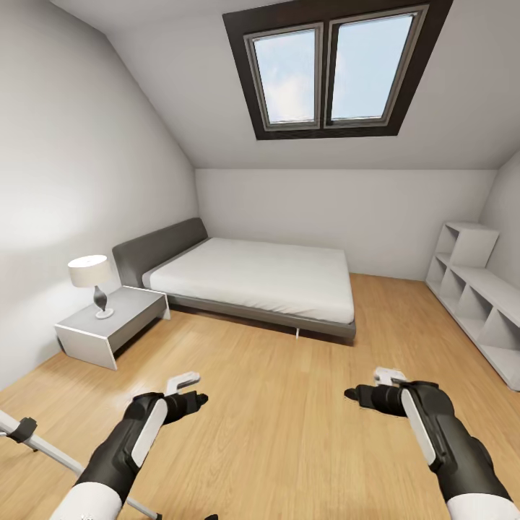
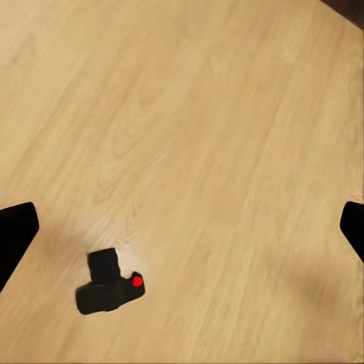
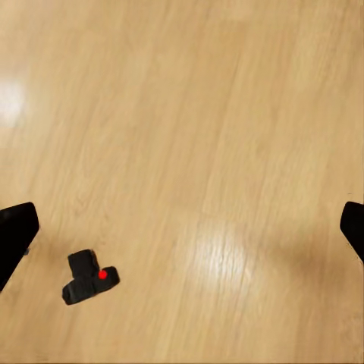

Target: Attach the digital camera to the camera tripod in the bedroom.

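While both arms reach forward over the wood floor (image 1: 274,404), the left pincer (image 1: 189,390) and the right pincer (image 1: 375,384) each hang spread, pinching nothing; in each wrist view the 2 fingertips (image 2: 17,231) sit far apart at the frame edges. Below them 1 digital camera (image 2: 108,284) lies on the floor, its red button up, no lettering readable. Beside the left arm, silver legs of 1 camera tripod (image 1: 40,442) slant across the floor. Farther off stand 1 bed (image 1: 253,278), 1 nightstand (image 1: 108,325) carrying 1 lamp (image 1: 94,282), 1 white shelf unit (image 1: 473,296) and 1 skylight (image 1: 332,68) with 2 panes.
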